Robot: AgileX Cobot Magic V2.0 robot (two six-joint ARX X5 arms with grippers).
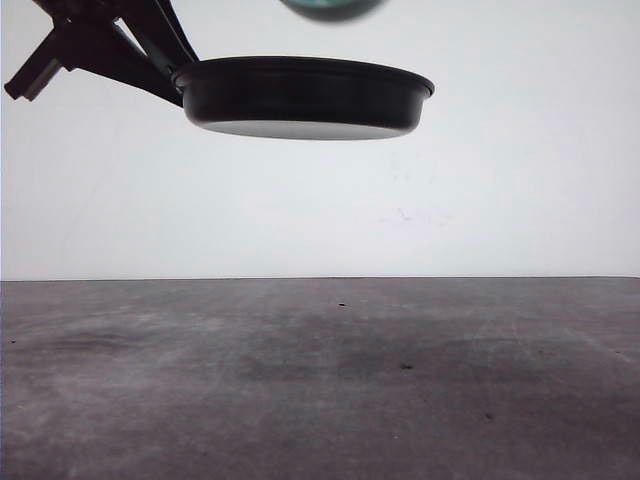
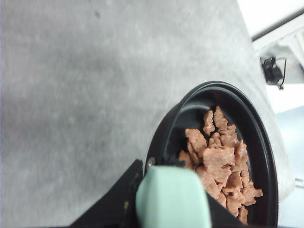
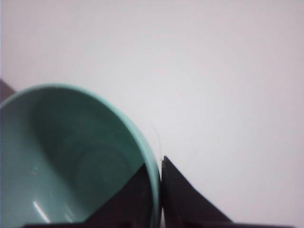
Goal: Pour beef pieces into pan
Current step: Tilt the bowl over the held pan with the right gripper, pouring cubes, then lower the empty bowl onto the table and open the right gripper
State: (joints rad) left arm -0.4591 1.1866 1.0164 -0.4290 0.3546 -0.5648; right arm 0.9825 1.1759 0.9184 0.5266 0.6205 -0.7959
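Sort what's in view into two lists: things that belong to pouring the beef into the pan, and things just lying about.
Part of the job:
- pan, held up by the left end effector
- beef pieces, already in it
- teal bowl, empty, gripped by the right end effector

Just lying about:
- grey table

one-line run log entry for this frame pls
left gripper: shut on pan handle, pan held above table | beef pieces: in pan | right gripper: shut on bowl rim, bowl looks empty
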